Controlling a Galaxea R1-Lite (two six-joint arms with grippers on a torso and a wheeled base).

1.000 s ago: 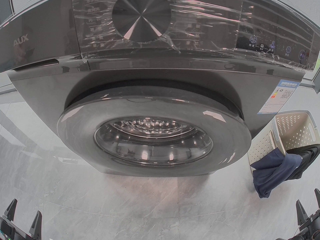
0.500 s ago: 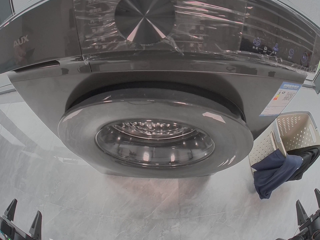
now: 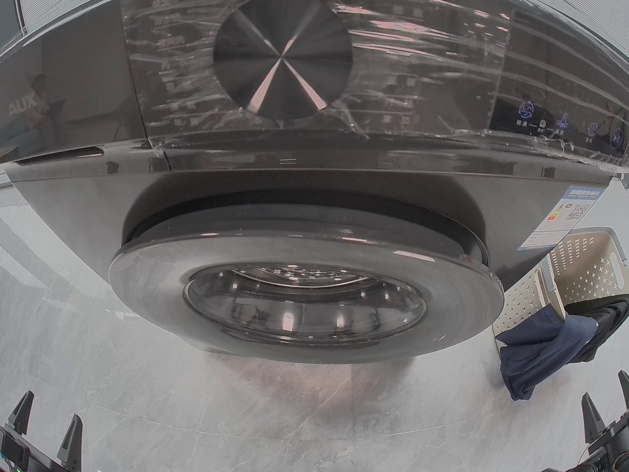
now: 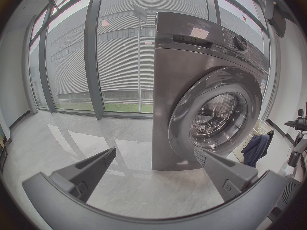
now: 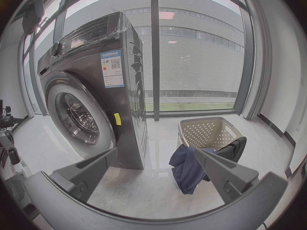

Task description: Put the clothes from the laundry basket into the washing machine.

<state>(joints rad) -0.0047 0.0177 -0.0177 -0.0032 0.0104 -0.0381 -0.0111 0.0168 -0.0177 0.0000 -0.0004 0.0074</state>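
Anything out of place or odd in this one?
A blue garment hangs over the rim of the laundry basket, down its outside. Wrinkled plastic film covers the control panel of the washing machine.

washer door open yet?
No, the round glass door sits shut against the front of the washing machine.

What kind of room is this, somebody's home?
Probably a demo or test room, not a home: a lone washing machine and laundry basket stand on a polished stone floor beside floor-to-ceiling windows facing a large building.
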